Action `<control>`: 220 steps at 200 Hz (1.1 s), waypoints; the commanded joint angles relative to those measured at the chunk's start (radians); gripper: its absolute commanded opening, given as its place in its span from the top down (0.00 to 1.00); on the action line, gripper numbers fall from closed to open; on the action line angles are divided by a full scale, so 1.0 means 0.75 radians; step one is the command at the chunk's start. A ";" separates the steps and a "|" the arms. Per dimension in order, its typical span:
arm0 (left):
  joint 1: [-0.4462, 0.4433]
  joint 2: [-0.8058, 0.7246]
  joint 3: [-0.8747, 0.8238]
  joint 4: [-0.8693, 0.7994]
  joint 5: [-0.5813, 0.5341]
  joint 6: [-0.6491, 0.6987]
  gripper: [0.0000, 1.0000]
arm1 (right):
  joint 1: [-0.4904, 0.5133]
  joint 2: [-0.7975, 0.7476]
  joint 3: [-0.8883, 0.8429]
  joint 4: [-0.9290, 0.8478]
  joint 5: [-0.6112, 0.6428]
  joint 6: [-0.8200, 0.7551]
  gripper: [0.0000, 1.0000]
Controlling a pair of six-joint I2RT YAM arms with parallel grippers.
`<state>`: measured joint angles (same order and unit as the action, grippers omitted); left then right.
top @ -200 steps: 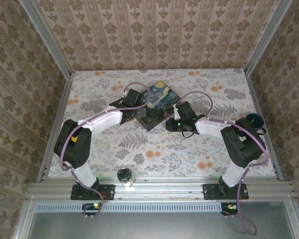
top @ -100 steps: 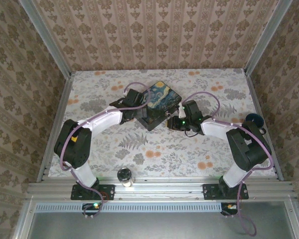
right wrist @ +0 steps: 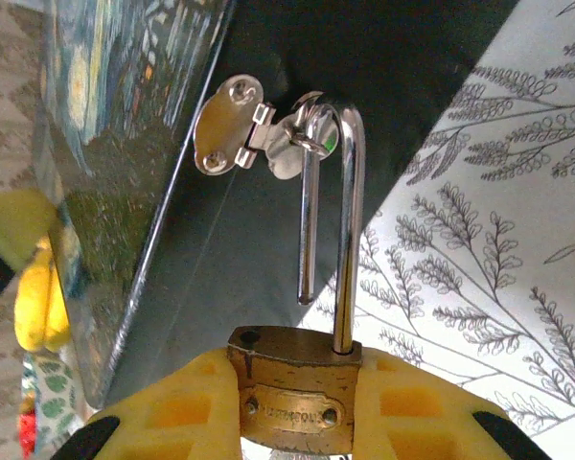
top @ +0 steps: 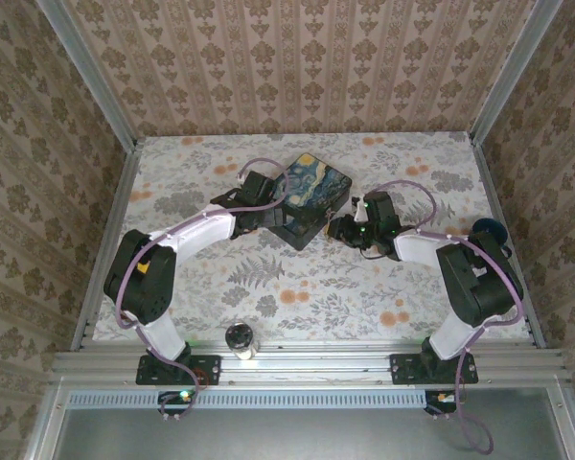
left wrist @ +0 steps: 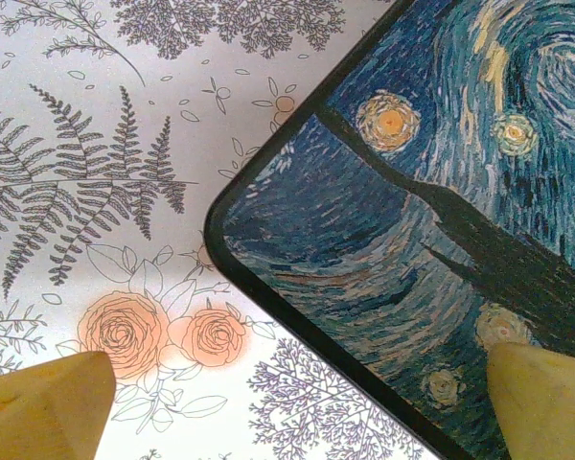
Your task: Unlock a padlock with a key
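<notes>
While right claw (right wrist: 292, 410) grips padlock (right wrist: 289, 383), open shackle (right wrist: 349, 220) at box (right wrist: 125, 192) edge.

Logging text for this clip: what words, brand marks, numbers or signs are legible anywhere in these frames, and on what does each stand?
padlock: one line of stamped lettering across its brass face, seen from the right wrist, too blurred to read.
box: painted starry night sky on the lid, no words or numbers.
tablecloth: flower and fern print, no writing.
No text can be quoted from these frames.
</notes>
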<state>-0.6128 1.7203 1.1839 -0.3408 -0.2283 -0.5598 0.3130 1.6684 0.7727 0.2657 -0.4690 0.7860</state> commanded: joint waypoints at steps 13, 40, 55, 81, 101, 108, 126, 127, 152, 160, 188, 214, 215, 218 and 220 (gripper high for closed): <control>0.030 0.044 -0.048 -0.099 -0.037 0.025 0.05 | -0.055 0.054 0.002 0.206 0.029 0.133 0.93; 0.038 0.066 -0.047 -0.099 -0.023 0.021 0.10 | -0.077 0.093 0.011 0.263 0.001 0.170 0.92; 0.040 0.076 -0.049 -0.100 -0.018 0.018 0.10 | -0.095 0.114 0.009 0.307 -0.029 0.202 0.92; 0.046 0.089 -0.044 -0.102 -0.008 0.018 0.11 | -0.135 0.150 0.006 0.379 -0.092 0.251 0.91; 0.052 0.089 -0.045 -0.105 0.000 0.018 0.11 | -0.160 0.162 0.010 0.381 -0.107 0.258 0.90; 0.054 0.087 -0.045 -0.107 0.000 0.018 0.11 | -0.166 0.164 0.014 0.372 -0.107 0.257 0.90; 0.056 0.083 -0.049 -0.104 0.002 0.020 0.11 | -0.177 0.169 0.034 0.331 -0.095 0.240 0.90; 0.056 0.083 -0.049 -0.104 0.002 0.020 0.11 | -0.178 0.169 0.036 0.329 -0.095 0.237 0.90; 0.058 0.089 -0.042 -0.102 0.015 0.020 0.12 | -0.182 0.180 0.069 0.279 -0.072 0.213 0.90; 0.058 0.092 -0.040 -0.103 0.014 0.020 0.12 | -0.185 0.188 0.079 0.281 -0.080 0.217 0.90; 0.062 0.095 -0.040 -0.102 0.020 0.009 0.19 | -0.187 0.195 0.084 0.307 -0.107 0.258 0.92; 0.078 0.098 -0.041 -0.102 0.025 -0.003 0.22 | -0.187 0.178 0.028 0.393 -0.147 0.347 0.93; 0.079 0.098 -0.042 -0.103 0.026 -0.004 0.22 | -0.186 0.178 0.025 0.397 -0.149 0.352 0.93; 0.082 0.097 -0.041 -0.102 0.027 -0.005 0.22 | -0.184 0.173 0.016 0.408 -0.154 0.365 0.93; 0.084 0.096 -0.042 -0.102 0.027 -0.006 0.22 | -0.185 0.170 0.007 0.416 -0.158 0.374 0.93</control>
<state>-0.5919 1.7424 1.1824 -0.2764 -0.1520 -0.5644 0.2066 1.8061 0.8051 0.4961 -0.6106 0.9852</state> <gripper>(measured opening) 0.785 0.242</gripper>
